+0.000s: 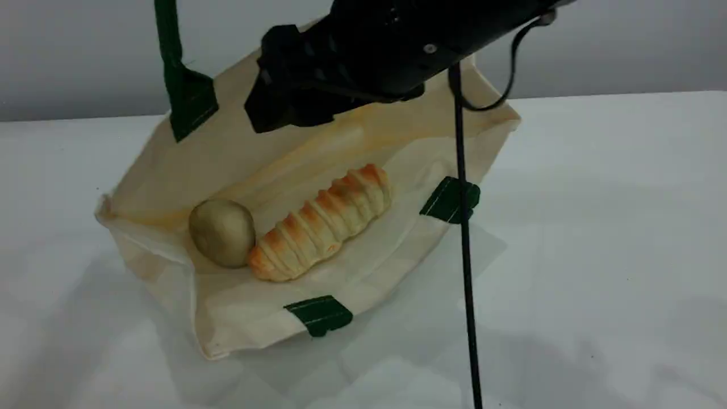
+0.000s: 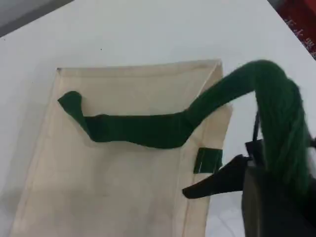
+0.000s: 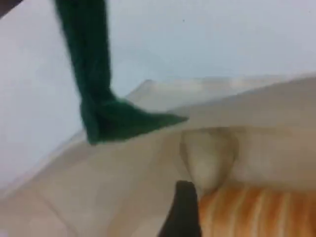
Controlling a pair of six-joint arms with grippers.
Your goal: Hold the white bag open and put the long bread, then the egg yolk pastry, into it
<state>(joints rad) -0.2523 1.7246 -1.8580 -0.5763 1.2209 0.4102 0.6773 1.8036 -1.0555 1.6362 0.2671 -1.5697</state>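
The long bread (image 1: 321,224) and the egg yolk pastry (image 1: 221,232) are lying touching inside the white bag (image 1: 170,165) on the counter (image 1: 596,227). The left jaws are clamping its green strap handle (image 1: 168,40) aloft; the right jaws' spread I cannot tell. The canvas is looking limp and light, best held by that strap, showing no readable print.

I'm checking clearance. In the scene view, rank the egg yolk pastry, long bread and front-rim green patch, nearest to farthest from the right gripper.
1. egg yolk pastry, left, just below the right gripper.
2. long bread, right of it; too close to call between these.
3. front-rim green patch, clearly farthest.
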